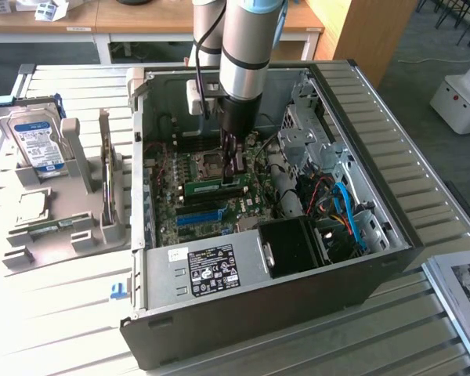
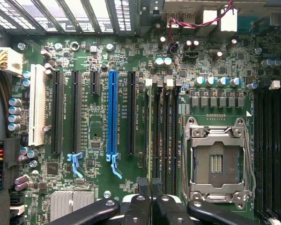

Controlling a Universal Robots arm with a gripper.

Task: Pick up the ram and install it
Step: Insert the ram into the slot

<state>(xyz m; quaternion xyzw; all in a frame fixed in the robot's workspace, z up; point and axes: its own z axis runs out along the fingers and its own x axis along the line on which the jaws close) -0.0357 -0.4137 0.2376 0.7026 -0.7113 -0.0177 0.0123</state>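
Note:
The ram (image 1: 206,186) is a thin green stick lying level just above the motherboard inside the open computer case (image 1: 376,157). My gripper (image 1: 235,174) reaches straight down into the case and is shut on the stick near one end. In the wrist view the ram (image 2: 148,131) shows edge-on as a thin pale line running away from my gripper (image 2: 150,183), whose fingertips are pressed together. It lies along the row of black memory slots (image 2: 161,126), between the blue slot (image 2: 113,112) and the processor socket (image 2: 218,161). I cannot tell whether it is touching a slot.
A grey holder (image 1: 63,204) stands at the exterior view's left, carrying a blue-labelled hard drive (image 1: 35,141) and a thin board on edge (image 1: 107,184). The power supply (image 1: 211,270), a black fan box (image 1: 294,247) and blue cables (image 1: 348,215) crowd the case's near side.

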